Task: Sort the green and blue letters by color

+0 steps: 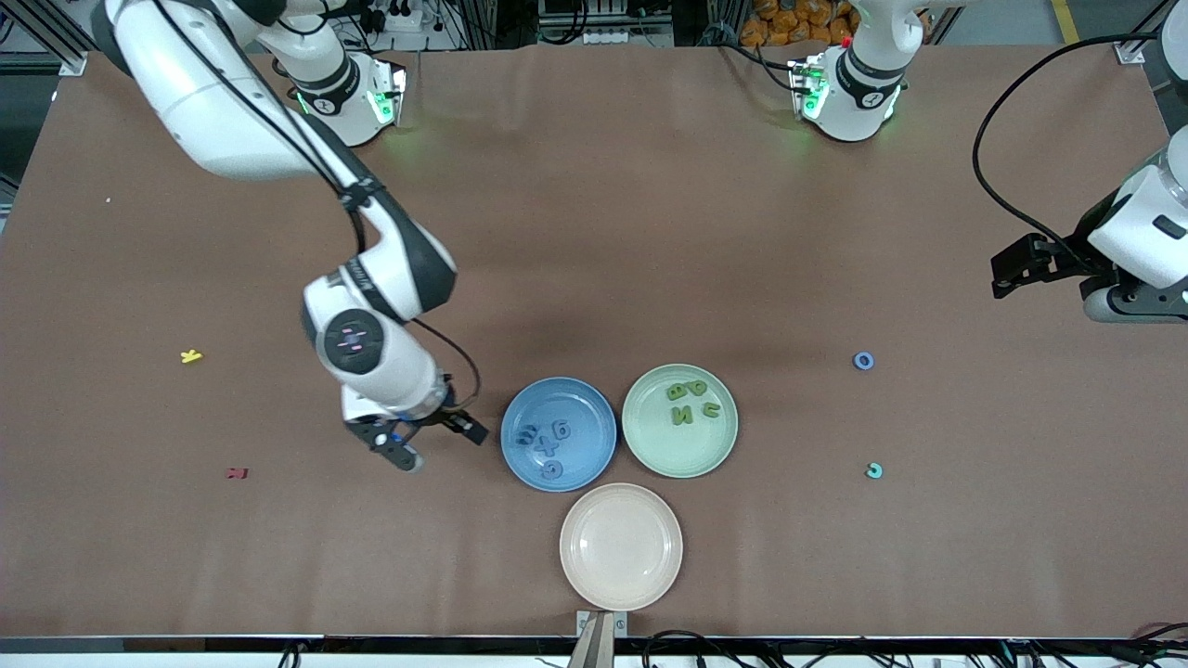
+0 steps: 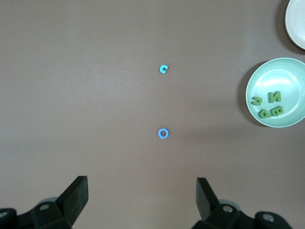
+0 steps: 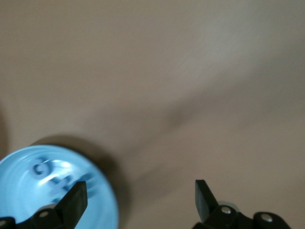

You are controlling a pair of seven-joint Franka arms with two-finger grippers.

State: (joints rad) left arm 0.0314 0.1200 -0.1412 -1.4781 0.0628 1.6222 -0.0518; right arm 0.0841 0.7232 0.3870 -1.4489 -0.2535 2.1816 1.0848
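Observation:
Several blue letters [image 1: 546, 443] lie in the blue plate [image 1: 520, 417]. Several olive green letters [image 1: 691, 401] lie in the pale green plate [image 1: 650, 445] beside it. A blue ring letter [image 1: 864, 361] and a light blue C [image 1: 873, 471] lie loose on the table toward the left arm's end. My right gripper [image 1: 436, 443] is open and empty, low over the table just beside the blue plate [image 3: 28, 200]. My left gripper [image 1: 1007, 269] is open and empty, up in the air, with the ring [image 2: 163, 133] and the C [image 2: 164, 69] in its view.
An empty beige plate [image 1: 621, 546] sits nearer the front camera than the two coloured plates. A yellow letter [image 1: 191, 355] and a dark red letter [image 1: 238, 473] lie toward the right arm's end of the table. The table is brown.

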